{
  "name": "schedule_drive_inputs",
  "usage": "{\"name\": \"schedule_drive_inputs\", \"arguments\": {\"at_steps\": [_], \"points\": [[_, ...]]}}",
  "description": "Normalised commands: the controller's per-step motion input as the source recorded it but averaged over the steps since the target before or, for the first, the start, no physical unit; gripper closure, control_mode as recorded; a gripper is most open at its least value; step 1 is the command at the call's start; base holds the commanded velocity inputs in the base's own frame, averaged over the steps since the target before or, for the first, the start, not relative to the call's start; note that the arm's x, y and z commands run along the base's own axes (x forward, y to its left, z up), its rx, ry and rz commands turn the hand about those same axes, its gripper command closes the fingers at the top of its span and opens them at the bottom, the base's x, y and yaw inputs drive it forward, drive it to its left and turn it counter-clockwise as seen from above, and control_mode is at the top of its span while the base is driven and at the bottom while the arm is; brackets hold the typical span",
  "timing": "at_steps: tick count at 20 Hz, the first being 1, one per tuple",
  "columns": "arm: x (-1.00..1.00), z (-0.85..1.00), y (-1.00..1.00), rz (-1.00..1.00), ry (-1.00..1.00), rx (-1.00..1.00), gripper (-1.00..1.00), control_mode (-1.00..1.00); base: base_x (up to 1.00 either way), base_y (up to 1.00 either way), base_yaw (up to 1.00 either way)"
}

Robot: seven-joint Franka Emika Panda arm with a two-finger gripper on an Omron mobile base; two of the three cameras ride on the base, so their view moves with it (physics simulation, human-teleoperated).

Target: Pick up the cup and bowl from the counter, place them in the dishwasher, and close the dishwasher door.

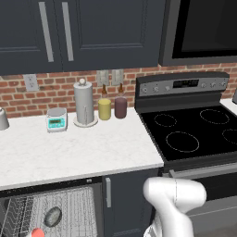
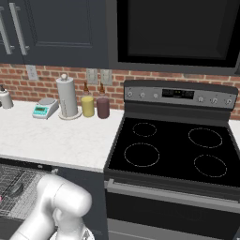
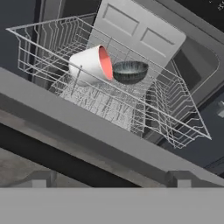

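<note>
My pincer [image 3: 109, 183] is spread and holds nothing, because the cup [image 3: 89, 64], on its side, and the bowl [image 3: 130, 71] beside it already lie in the dishwasher rack [image 3: 175, 118].

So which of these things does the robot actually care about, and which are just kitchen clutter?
Part of the job:
- white-grey cup with red inside, lying tipped in the rack
- small grey speckled metal bowl, beside it
- grey wire dishwasher rack
- white marbled counter

Just lying about:
- yellow jar
- maroon jar
- paper towel roll
- small kitchen scale
- black stovetop
</note>
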Motion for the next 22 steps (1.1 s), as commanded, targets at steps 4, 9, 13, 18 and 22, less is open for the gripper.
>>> {"name": "schedule_drive_inputs", "arguments": {"at_steps": [4, 9, 13, 18, 22], "points": [[0.0, -0.42, 0.0, 0.0, 0.03, -0.05, -1.0, -1.0, 0.0, 0.0, 0.0], [0.0, -0.58, 0.01, 0.0, 0.0, -0.07, -1.0, -1.0, 0.0, 0.0, 0.0], [0.0, -0.78, 0.0, 0.0, 0.0, -0.07, -1.0, -1.0, 0.0, 0.0, 0.0], [0.02, -0.76, 0.0, 0.0, 0.0, -0.06, -1.0, -1.0, 0.0, 0.0, 0.0], [0.12, -0.41, 0.0, -0.01, -0.02, -0.06, -1.0, -1.0, 0.0, 0.0, 0.0]]}}
